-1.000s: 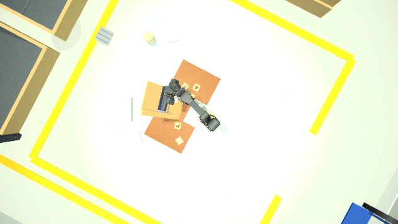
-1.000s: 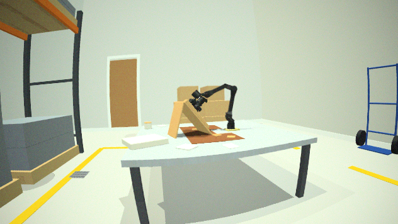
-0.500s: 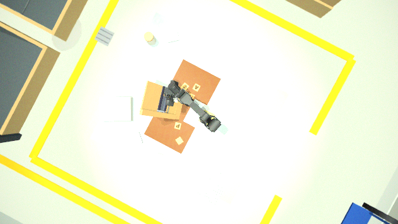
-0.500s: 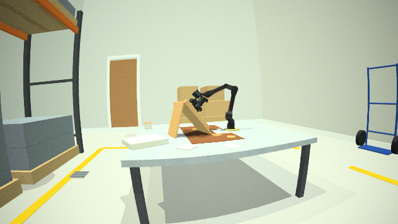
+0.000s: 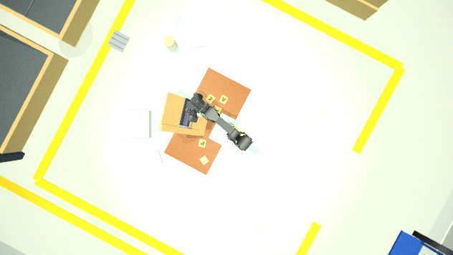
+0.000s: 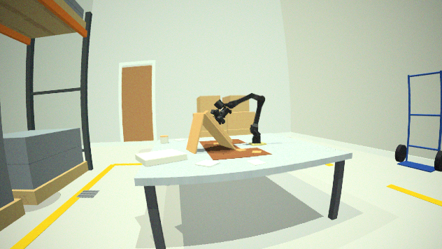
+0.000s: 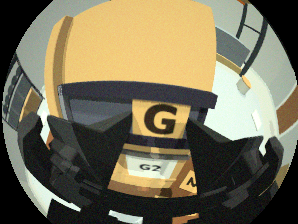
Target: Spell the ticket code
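The sloped wooden board carries the dark letter rail. My gripper is at the rail, shut on the G tile. In the wrist view the G is upright, between the rail's upper and lower lips, near the right end. The rail slot left of it shows no tile. The ticket below the rail shows G2; the fingers hide its surroundings. The 2 tile lies loose on the brown mat.
Other loose tiles are a tile with V or A, a partly hidden tile, a P-like tile and a plain-looking tile. A white box is behind the board. A lidded jar stands farther off.
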Robot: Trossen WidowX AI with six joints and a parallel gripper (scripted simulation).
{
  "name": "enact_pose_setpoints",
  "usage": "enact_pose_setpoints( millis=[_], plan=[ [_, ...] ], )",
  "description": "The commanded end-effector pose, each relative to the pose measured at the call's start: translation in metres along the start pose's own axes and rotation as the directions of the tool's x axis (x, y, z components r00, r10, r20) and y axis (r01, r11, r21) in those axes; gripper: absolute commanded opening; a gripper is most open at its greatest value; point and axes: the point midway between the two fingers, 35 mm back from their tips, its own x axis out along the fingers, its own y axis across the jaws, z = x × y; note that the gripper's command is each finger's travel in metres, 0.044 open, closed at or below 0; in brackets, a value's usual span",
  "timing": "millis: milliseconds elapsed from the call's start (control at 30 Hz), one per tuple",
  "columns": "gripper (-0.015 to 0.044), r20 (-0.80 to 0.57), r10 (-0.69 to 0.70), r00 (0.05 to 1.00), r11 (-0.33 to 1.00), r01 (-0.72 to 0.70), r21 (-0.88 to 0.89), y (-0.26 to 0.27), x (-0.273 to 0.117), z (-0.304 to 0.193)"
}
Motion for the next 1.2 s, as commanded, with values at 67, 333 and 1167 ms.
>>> enact_pose_setpoints(
  millis=[67,333,1167],
  plan=[
    [0.0,0.006,-0.005,1.0,1.0,0.005,0.002,0.003,-0.001,0.001],
    [0.0,0.006,-0.005,1.0,1.0,0.005,0.002,0.008,-0.001,0.001],
    [0.0,0.006,-0.004,1.0,1.0,0.004,0.003,0.024,0.0,0.001]
  ],
)
